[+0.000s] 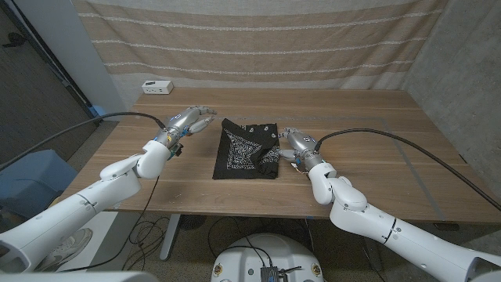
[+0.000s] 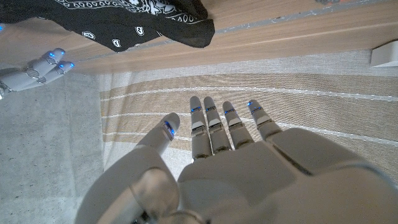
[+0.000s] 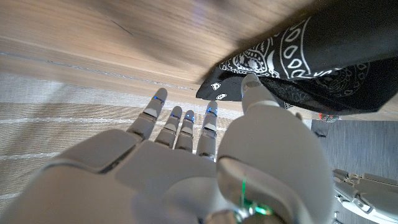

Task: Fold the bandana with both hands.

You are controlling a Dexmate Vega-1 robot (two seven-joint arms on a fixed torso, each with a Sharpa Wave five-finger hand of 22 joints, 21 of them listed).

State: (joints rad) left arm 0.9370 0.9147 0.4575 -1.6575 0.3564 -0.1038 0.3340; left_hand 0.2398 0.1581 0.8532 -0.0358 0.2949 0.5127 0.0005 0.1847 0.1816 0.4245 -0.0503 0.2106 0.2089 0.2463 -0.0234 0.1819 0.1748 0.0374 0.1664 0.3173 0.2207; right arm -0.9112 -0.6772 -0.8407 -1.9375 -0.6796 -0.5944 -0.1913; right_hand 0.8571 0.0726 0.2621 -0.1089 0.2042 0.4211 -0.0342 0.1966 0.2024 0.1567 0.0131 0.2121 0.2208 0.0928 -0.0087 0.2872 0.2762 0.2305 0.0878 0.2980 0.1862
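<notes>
I see the bandana (image 1: 246, 148), black with white paisley print, lying folded into a rough rectangle near the middle of the wooden counter (image 1: 376, 133), slightly toward the near edge. Its right side looks bunched and doubled over.

My left hand (image 1: 191, 120) hovers just left of the cloth's far left corner, fingers stretched out and spread, holding nothing; in the left wrist view the fingers (image 2: 211, 127) are straight and apart, with the bandana's edge (image 2: 149, 22) beyond them and clear of contact.

My right hand (image 1: 291, 144) sits at the cloth's right edge. In the right wrist view its fingers (image 3: 180, 124) are extended and apart, and the thumb reaches to the bandana's corner (image 3: 298, 56); I cannot tell whether it touches or pinches the fabric.

A small white box (image 1: 157, 87) sits at the far left corner of the counter. A striped beige curtain (image 1: 258, 39) hangs behind it.
</notes>
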